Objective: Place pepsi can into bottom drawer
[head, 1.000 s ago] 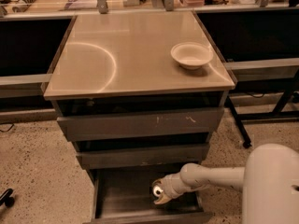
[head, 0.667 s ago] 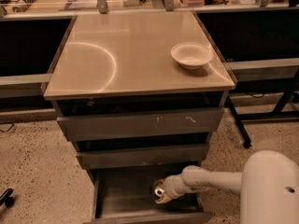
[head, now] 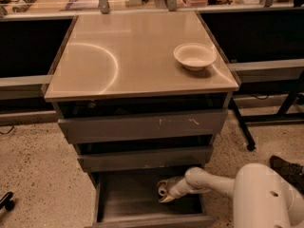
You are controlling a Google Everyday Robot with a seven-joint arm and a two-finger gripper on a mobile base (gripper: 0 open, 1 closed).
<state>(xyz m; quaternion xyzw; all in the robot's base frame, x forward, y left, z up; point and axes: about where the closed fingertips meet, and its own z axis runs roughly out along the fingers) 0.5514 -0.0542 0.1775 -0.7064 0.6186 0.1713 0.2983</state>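
The bottom drawer (head: 128,201) is pulled open under the cabinet, its dark tray showing. My gripper (head: 166,192) reaches into it from the right, down inside the tray at its right side. It holds the pepsi can (head: 163,190), of which only the silver top rim and a bit of dark body show among the fingers. The can sits low in the tray, near its floor.
A cream-white bowl (head: 194,56) stands on the cabinet top (head: 118,56) at the right. The scratched top drawer front (head: 142,125) and the middle drawer (head: 142,158) are above the open one. A table leg (head: 242,127) and a shoe (head: 285,167) are on the floor to the right.
The arm has shifted slightly, with the can staying low in the bottom drawer's right side. A shoe has come into view on the floor to the right.
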